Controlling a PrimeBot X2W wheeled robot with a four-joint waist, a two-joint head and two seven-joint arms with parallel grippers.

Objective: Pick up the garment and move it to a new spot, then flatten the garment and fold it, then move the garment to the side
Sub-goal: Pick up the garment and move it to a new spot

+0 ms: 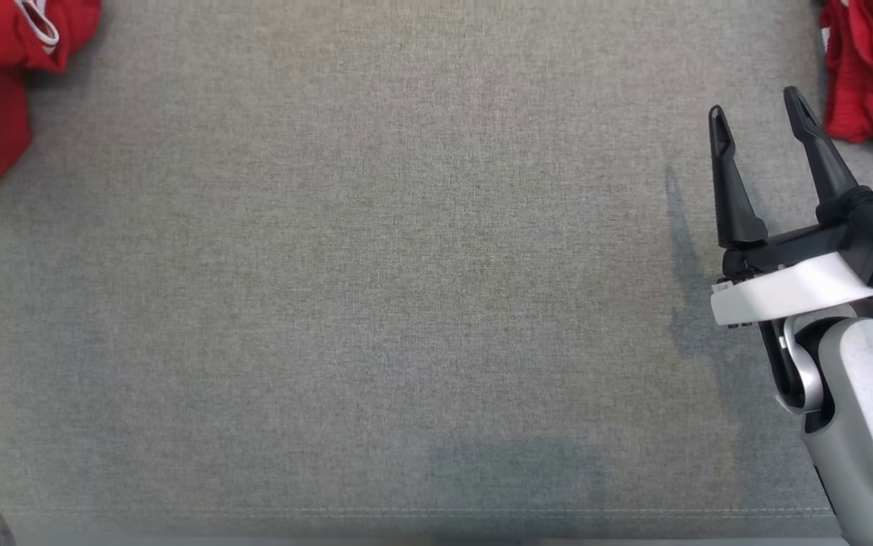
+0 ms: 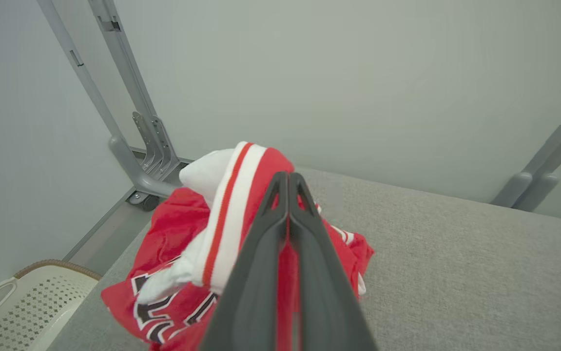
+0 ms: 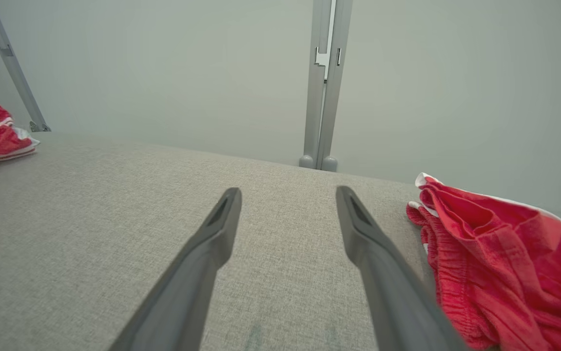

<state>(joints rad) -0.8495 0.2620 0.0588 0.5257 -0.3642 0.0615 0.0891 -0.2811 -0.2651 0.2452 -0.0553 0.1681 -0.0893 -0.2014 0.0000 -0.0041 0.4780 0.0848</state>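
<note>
On the grey cloth desk (image 1: 406, 265), before pale walls (image 2: 358, 73) and grey posts (image 2: 114, 73), our left fingers (image 2: 261, 253) pinch the red-and-white garment (image 2: 173, 229) at its far left corner, while our right fingers (image 1: 732, 189) stand wide near a second red garment (image 1: 872, 68).

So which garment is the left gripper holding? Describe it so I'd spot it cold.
On the grey cloth table, at the far left corner, sits a crumpled red jersey. The left gripper is shut on it. Unlike the plainer red garment at the far right, it bears a red-striped white band and black-and-white lettering.
</note>
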